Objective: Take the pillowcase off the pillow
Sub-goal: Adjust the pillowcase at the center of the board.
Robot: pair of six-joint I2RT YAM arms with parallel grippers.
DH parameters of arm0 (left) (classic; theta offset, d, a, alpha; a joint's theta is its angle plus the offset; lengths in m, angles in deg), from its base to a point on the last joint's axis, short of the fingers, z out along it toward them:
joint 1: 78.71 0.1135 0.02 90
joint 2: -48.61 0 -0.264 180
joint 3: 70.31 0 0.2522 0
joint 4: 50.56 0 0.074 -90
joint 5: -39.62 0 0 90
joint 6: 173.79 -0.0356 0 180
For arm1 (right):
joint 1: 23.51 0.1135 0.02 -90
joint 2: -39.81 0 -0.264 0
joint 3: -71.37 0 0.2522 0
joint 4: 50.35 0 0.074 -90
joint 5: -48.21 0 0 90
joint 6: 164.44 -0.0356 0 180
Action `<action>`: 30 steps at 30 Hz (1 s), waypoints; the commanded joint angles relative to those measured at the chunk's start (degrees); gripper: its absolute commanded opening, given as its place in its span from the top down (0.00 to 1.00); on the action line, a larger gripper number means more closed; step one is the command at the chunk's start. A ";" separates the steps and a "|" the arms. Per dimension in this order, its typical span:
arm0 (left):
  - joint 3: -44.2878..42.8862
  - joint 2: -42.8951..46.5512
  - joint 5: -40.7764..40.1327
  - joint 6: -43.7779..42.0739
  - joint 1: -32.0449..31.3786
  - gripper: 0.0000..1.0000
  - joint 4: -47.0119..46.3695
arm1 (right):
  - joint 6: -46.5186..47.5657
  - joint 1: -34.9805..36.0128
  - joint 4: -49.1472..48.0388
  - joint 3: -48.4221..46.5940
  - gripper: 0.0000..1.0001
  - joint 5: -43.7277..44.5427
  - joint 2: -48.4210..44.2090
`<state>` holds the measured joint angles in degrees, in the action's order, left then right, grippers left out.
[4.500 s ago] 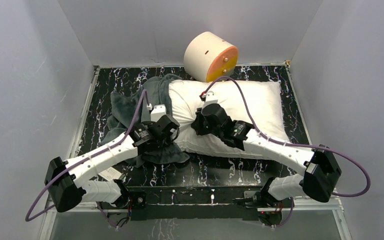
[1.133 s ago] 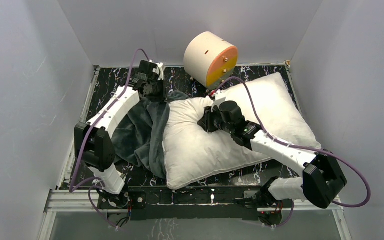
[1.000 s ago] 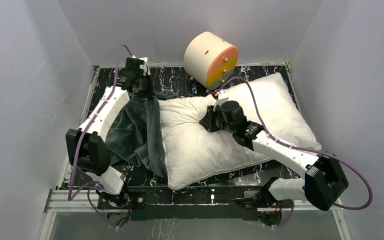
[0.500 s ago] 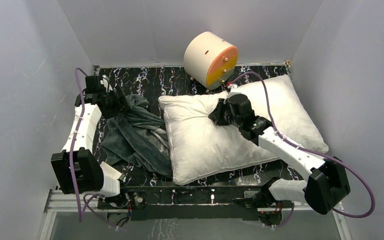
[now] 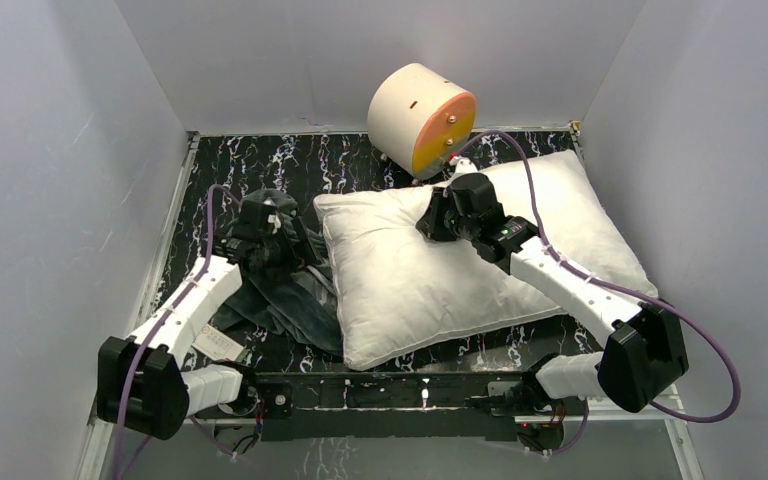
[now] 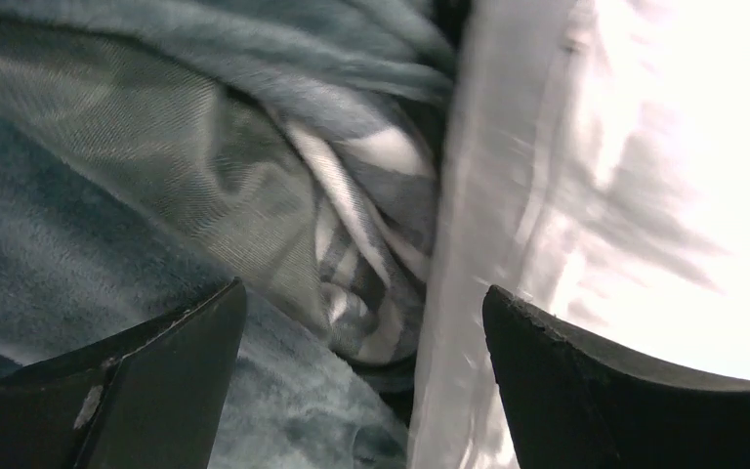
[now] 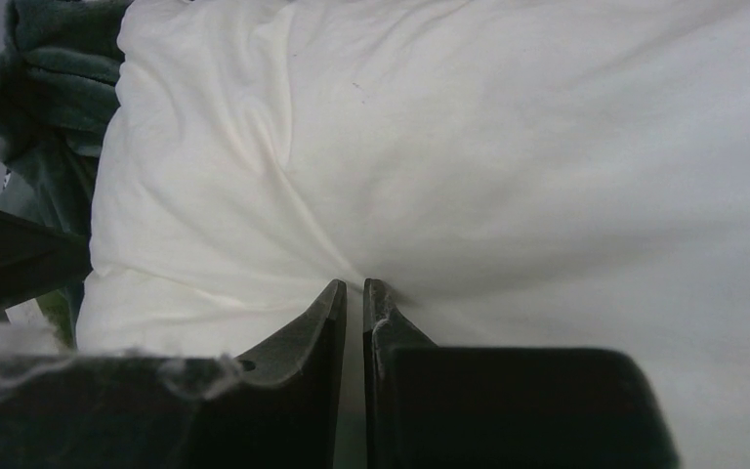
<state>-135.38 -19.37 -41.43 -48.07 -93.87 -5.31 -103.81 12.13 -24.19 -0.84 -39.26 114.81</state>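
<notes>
Since the pillowcase point(image 5: 295, 310) lies in a crumpled heap on the surface point(image 5: 260, 165), touching the left edge of the bare white pillow point(image 5: 410, 290), you can list the stripping step as apparently done. Your left tool point(image 6: 361, 303): jaws wide, empty, over the heap beside the pillow's seam; right tool point(image 7: 354, 288): jaws narrow, pinching a fold of the pillow's top face. Next, you would close the left tool on the heap and draw it to the back left, keeping the right tool on the pillow.
</notes>
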 commanded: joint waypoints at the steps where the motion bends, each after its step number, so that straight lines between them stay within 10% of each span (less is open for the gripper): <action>1: 5.89 -0.63 -7.40 17.81 -0.38 0.10 -6.96 | 0.71 -0.38 2.79 -1.06 0.80 -2.12 0.33; 13: 0.24 -15.95 -18.15 25.10 -0.94 0.08 -15.41 | -0.75 -0.33 2.21 2.87 0.79 -4.27 -1.79; 17: -3.00 -24.27 -13.96 17.81 -1.25 0.36 -11.93 | -1.05 -0.39 2.71 2.45 0.78 -4.53 -1.60; 22: -1.88 -16.68 -18.10 11.41 -0.95 1.00 -8.34 | -0.57 -0.39 4.74 1.95 0.78 4.05 -2.30; 26: -12.83 -9.12 -28.25 0.65 3.22 1.00 3.00 | 0.46 -0.64 6.17 0.83 0.78 7.01 -2.00; 30: -21.24 -6.16 -21.25 -11.26 18.15 1.00 7.18 | -0.42 -0.64 4.33 0.89 0.78 3.93 -1.77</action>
<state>-147.84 -30.83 -61.14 -44.74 -88.99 -4.50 -104.48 11.97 -23.36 0.49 -37.05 113.61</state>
